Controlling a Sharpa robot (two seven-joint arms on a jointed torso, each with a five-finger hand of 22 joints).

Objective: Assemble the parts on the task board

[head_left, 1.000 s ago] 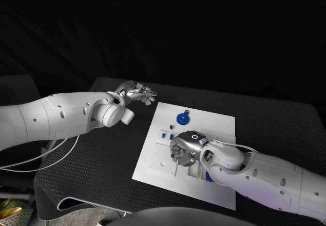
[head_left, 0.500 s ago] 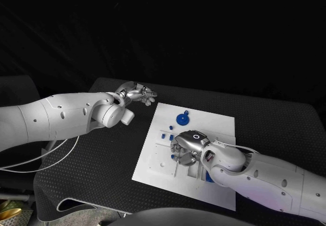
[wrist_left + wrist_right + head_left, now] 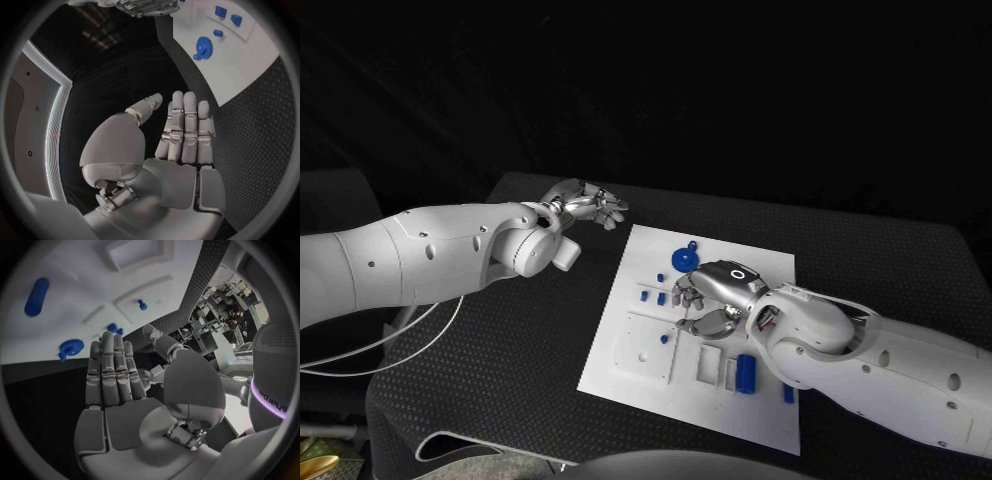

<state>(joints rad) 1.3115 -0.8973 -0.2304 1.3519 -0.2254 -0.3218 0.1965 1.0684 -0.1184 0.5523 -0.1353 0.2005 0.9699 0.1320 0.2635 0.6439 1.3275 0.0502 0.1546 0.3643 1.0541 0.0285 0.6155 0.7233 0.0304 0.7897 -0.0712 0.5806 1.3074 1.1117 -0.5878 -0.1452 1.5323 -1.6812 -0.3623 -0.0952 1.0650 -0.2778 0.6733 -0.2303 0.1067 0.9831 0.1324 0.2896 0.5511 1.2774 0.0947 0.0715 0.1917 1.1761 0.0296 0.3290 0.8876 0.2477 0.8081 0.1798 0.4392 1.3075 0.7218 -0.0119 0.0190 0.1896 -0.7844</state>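
The white task board [image 3: 635, 372] lies in the middle of the black table. A blue gear [image 3: 684, 258] stands near its far edge, two small blue pieces [image 3: 651, 296] by its left side, and a blue cylinder [image 3: 746, 372] lies nearer me. My right hand [image 3: 708, 300] hovers over the board's middle, just in front of the gear, holding nothing; in the right wrist view its fingers [image 3: 112, 372] are straight, with the gear [image 3: 70, 347], the cylinder [image 3: 36, 296] and a small peg [image 3: 142, 304] beyond them. My left hand [image 3: 584, 203] hangs off the board's far left corner with flat, empty fingers [image 3: 184, 132].
The board has several pale recesses and raised blocks [image 3: 710, 363] beside the cylinder. A small blue piece [image 3: 788, 395] lies near my right forearm. A white cable [image 3: 387, 345] trails at the table's left side. Black table [image 3: 502, 340] spreads left of the board.
My right hand has lifted and moved toward the board's far side, nearer the gear, uncovering the blue cylinder and the recesses. The left hand has barely shifted.
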